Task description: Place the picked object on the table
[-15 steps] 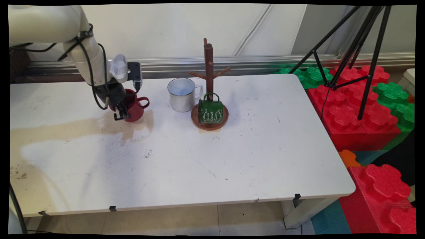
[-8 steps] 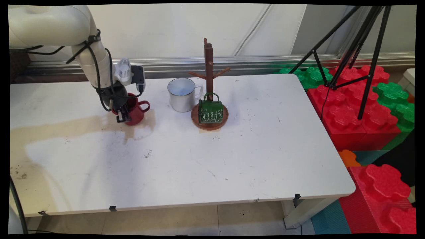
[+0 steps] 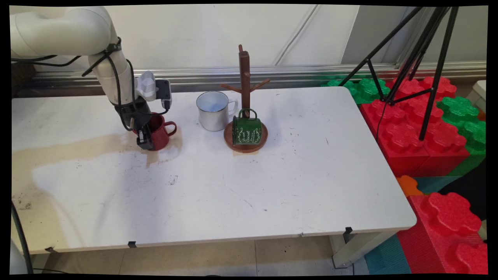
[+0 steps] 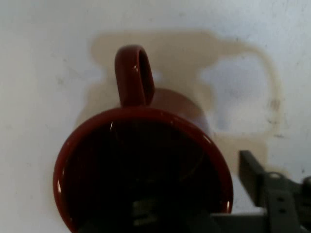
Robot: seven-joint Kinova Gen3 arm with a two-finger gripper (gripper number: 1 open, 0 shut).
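My gripper (image 3: 147, 140) is shut on the left rim of a red mug (image 3: 161, 133) at the table's back left, one finger inside the cup and one outside. In the hand view I look down into the red mug (image 4: 146, 114), its handle pointing away. The outer finger (image 4: 252, 174) shows by the rim at lower right; the inner one is lost in the dark interior. The mug stands upright at or just above the table (image 3: 272, 182), over a brownish stain (image 3: 78, 149).
A white enamel mug (image 3: 213, 111) stands to the right of the red one. Beyond it a wooden mug tree (image 3: 244, 77) carries a green mug (image 3: 246, 130) lying on its round base. Red and green foam blocks (image 3: 408, 132) and a black tripod (image 3: 424, 77) flank the table's right edge.
The gripper and the red mug have shifted together a little to the right and toward the table's near side. The other mugs and the tree have stayed put.
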